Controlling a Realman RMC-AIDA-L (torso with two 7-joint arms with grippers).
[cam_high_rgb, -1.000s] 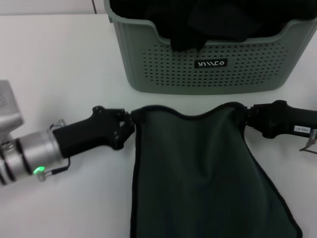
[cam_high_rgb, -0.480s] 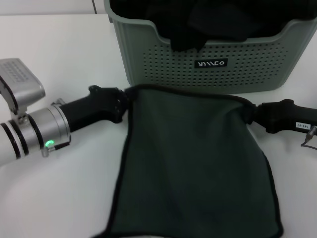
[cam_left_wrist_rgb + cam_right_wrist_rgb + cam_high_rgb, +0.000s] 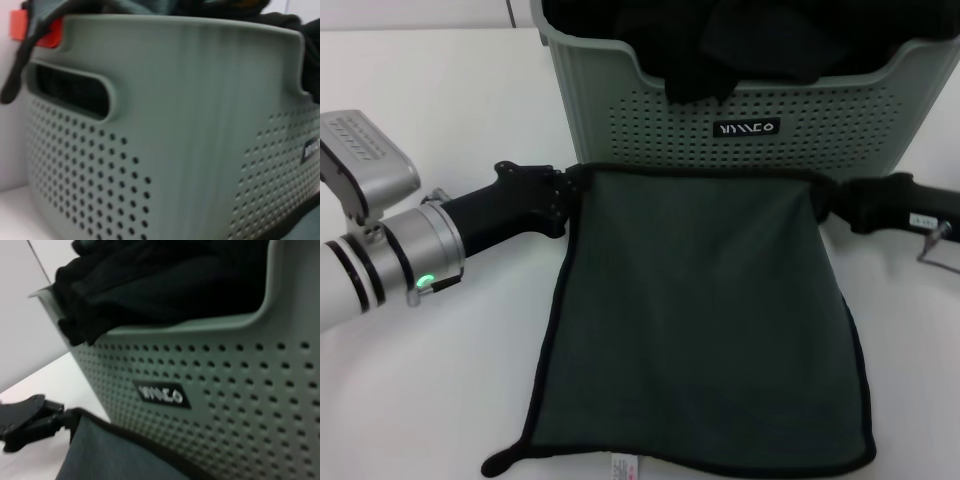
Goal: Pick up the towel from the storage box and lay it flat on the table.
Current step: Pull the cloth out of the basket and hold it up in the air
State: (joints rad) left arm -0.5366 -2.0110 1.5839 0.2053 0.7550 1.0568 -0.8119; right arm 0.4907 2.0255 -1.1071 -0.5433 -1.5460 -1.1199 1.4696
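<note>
Your left gripper (image 3: 563, 192) pinched the towel's (image 3: 695, 310) far left corner and your right gripper (image 3: 828, 200) gripped its far right corner. The towel lay grey-green side up on the table (image 3: 450, 90), far edge against the storage box (image 3: 740, 120), black cloths (image 3: 740, 35) inside.

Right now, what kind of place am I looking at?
Probably a lab test bench set up for laundry handling: a bare white table, a basket of dark cloths, and two robot arms stretching a towel.
</note>
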